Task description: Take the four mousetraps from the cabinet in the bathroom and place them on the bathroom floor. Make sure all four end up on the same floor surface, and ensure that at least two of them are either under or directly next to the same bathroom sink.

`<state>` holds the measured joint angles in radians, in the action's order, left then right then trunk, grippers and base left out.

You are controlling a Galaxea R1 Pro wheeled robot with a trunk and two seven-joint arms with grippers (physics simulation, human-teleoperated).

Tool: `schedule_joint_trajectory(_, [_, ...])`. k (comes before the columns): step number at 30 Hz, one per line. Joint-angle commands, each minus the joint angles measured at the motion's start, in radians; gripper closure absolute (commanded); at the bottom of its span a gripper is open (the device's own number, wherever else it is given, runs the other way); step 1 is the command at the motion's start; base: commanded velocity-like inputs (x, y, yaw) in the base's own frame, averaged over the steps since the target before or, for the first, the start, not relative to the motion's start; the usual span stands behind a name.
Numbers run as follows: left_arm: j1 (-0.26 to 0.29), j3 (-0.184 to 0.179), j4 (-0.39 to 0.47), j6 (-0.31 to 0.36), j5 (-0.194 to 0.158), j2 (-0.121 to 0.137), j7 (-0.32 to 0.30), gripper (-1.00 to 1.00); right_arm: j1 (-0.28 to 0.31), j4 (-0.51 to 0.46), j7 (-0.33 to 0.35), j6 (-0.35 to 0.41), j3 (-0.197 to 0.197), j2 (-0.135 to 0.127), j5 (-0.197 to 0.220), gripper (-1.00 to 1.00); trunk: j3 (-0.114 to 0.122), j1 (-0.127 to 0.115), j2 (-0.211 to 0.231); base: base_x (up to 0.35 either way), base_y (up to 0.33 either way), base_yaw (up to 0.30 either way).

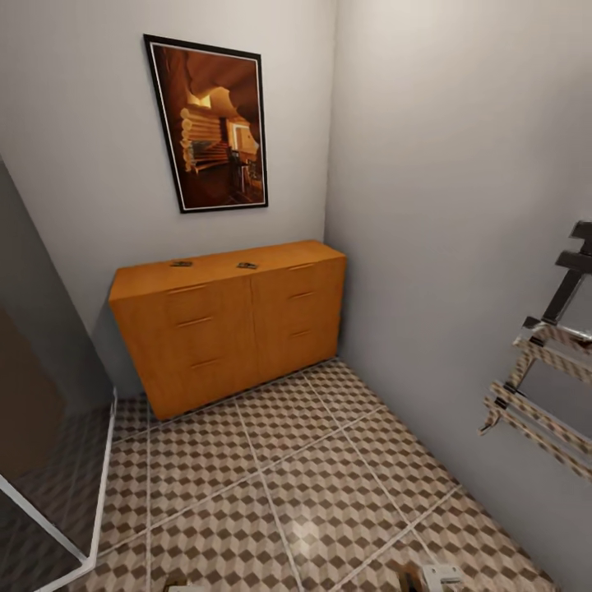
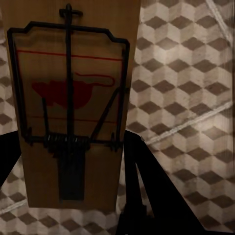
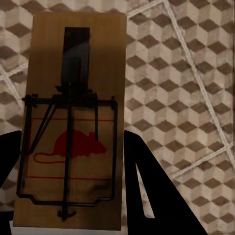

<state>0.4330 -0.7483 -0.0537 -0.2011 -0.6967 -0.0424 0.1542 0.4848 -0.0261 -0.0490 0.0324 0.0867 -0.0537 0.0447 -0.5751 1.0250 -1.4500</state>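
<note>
- While each wrist camera looks down at the bathroom floor (image 2: 186,73), the left gripper (image 2: 68,196) holds one mousetrap (image 2: 73,98) between its dark fingers (image 2: 147,186); the right gripper (image 3: 68,205) clamps a second mousetrap (image 3: 73,122) likewise
- Farther off in the head view, the cabinet (image 1: 238,329) stands in the corner; two more mousetraps (image 1: 181,264) (image 1: 247,265) lie well apart on its top, below a framed picture (image 1: 212,123)
</note>
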Motion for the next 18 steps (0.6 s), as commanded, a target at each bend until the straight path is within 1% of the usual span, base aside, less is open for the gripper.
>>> schedule_joint_trajectory(1, [0.000,0.000,0.000,0.000,0.003,0.000,0.001,1.00,0.000,0.000,0.001,0.000,0.000,0.000,0.003,1.00,0.001,0.000,0.000,0.000,0.000,-0.259])
schedule_joint_trajectory(9, [0.000,0.000,0.000,0.001,0.003,0.000,0.001,1.00,0.000,0.000,-0.003,0.002,-0.001,0.002,0.005,1.00,0.009,0.000,0.000,0.000,0.000,-0.259])
schedule_joint_trajectory(11, [0.000,0.000,0.000,0.003,0.003,-0.001,0.004,1.00,0.000,0.008,-0.006,0.002,-0.001,0.012,0.006,1.00,0.011,0.000,0.000,0.000,0.000,-0.259])
schedule_joint_trajectory(13, [-0.001,0.000,0.000,0.003,0.003,-0.001,0.006,1.00,-0.001,0.011,-0.006,0.002,-0.001,0.016,0.005,1.00,0.013,0.000,0.000,0.000,0.000,-0.259])
schedule_joint_trajectory(18, [-0.002,0.001,0.000,0.003,0.002,-0.001,0.007,1.00,-0.006,0.012,-0.006,0.000,-0.001,0.018,0.002,1.00,0.018,0.000,0.000,0.000,0.000,-0.259])
